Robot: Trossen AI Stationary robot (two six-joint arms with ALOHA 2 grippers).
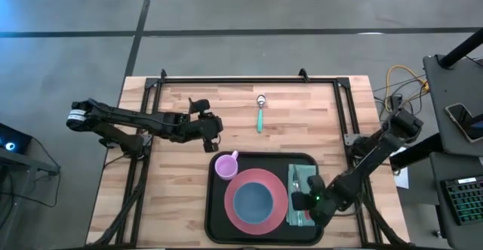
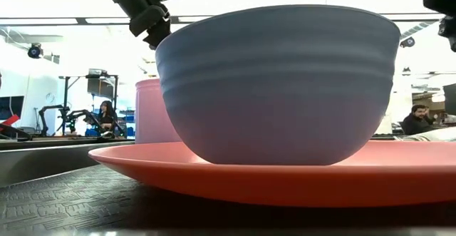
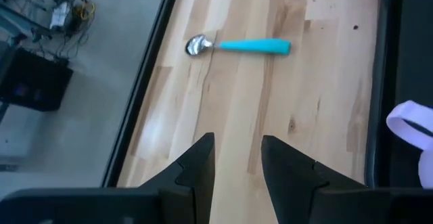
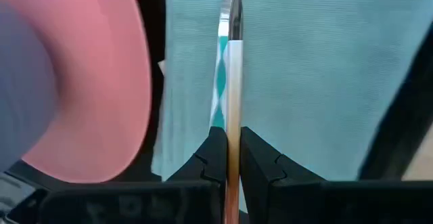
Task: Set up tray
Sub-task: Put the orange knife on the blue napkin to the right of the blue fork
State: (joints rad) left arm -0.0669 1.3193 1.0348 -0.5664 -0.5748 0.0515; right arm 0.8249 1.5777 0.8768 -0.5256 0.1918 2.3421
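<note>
The black tray (image 1: 219, 205) lies at the table's near side. It holds a pink plate (image 1: 234, 218) with a blue bowl (image 1: 253, 199), a lilac cup (image 1: 225, 165) and a teal napkin (image 1: 306, 176). My right gripper (image 1: 303, 202) is over the napkin's near part, shut on a white-handled utensil (image 4: 234, 82); a teal-handled utensil (image 4: 220, 82) lies beside it. A teal-handled spoon (image 1: 259, 115) lies on bare wood beyond the tray. My left gripper (image 1: 213, 135) hovers open just past the tray's far left corner, short of the spoon (image 3: 237, 46). My right gripper (image 4: 232, 139) pinches the white handle (image 4: 234, 116) of the utensil between its two fingers (image 4: 215, 149). The handle runs along the fingers, with its metal end (image 4: 234, 1) pointing away from them over the napkin (image 4: 325, 68). Whether the utensil rests on the napkin I cannot tell.
A black metal frame (image 1: 226, 80) runs along the table's far edge and down both sides. In the low view the bowl (image 2: 278, 86) and plate (image 2: 285, 175) fill the foreground, with the cup (image 2: 151, 111) behind. People sit in the room beyond. Bare wood lies around the spoon.
</note>
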